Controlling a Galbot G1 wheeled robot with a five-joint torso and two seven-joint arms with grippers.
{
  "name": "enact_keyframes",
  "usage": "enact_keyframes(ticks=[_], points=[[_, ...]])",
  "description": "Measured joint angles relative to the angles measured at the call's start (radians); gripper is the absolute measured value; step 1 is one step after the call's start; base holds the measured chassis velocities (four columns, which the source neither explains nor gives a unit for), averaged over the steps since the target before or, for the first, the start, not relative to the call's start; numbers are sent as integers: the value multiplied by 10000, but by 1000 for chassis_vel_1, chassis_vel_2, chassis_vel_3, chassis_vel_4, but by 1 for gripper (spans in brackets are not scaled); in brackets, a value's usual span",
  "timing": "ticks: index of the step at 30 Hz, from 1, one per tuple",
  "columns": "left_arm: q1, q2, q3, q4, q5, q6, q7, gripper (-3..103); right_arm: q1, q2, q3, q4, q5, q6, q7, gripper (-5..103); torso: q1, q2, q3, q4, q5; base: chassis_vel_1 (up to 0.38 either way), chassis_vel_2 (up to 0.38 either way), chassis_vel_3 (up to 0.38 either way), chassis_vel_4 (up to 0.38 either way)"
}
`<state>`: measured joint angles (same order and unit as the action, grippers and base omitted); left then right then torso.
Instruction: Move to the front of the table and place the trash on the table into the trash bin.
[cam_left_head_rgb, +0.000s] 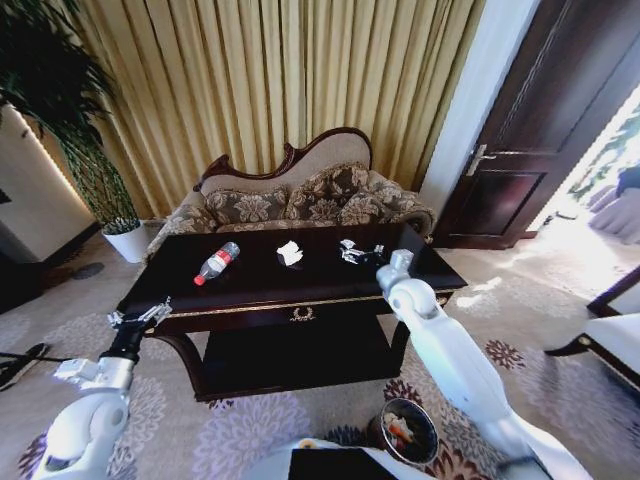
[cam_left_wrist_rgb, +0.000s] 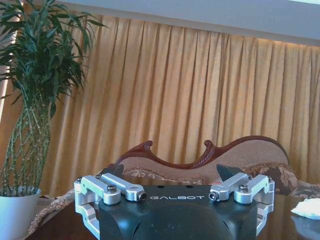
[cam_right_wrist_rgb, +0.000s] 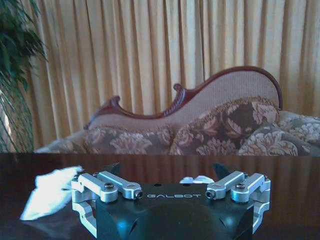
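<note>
The dark brown table (cam_left_head_rgb: 250, 300) stands right before me with trash on its top: a clear bottle (cam_left_head_rgb: 216, 262) with a red cap at the left, crumpled white paper (cam_left_head_rgb: 290, 253) in the middle, and small wrappers (cam_left_head_rgb: 355, 252) to the right. My right gripper (cam_left_head_rgb: 386, 258) is low over the table's right side, just beside the wrappers, and open (cam_right_wrist_rgb: 167, 170). Ahead of it lie a small pale wrapper (cam_right_wrist_rgb: 197, 179) and the white paper (cam_right_wrist_rgb: 50, 192). My left gripper (cam_left_head_rgb: 140, 312) hangs open at the table's front left corner (cam_left_wrist_rgb: 170, 172). The trash bin (cam_left_head_rgb: 408, 430) stands on the carpet below my right arm.
A patterned sofa (cam_left_head_rgb: 300, 200) backs the table, with gold curtains behind it. A potted plant (cam_left_head_rgb: 125, 238) in a white pot stands at the far left. A dark door (cam_left_head_rgb: 540, 120) is at the right, and a chair edge (cam_left_head_rgb: 610, 340) at the far right.
</note>
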<state>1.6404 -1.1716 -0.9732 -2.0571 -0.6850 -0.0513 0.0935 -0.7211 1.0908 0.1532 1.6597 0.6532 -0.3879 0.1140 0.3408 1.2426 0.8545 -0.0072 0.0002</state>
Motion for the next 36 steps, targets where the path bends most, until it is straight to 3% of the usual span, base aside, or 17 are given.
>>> enact_keyframes(ticks=[16, 28, 36], points=[[-110, -77, 30, 141, 3, 5, -14, 100, 2201, 297, -1048, -3346, -256, 224, -335, 100, -2, 0, -1, 1, 0, 0, 0, 0, 0], [-75, -63, -85, 162, -40, -13, 6, 100, 2543, 1008, -1371, -3875, -112, 210, 1, 100, -3, 1, -2, 3, -1, 0, 0, 0, 0], [-21, -77, -123, 120, -68, -63, 31, 100, 2753, 1106, -1481, -4291, -160, 220, 25, 100, -3, 1, -1, 2, -1, 0, 0, 0, 0]])
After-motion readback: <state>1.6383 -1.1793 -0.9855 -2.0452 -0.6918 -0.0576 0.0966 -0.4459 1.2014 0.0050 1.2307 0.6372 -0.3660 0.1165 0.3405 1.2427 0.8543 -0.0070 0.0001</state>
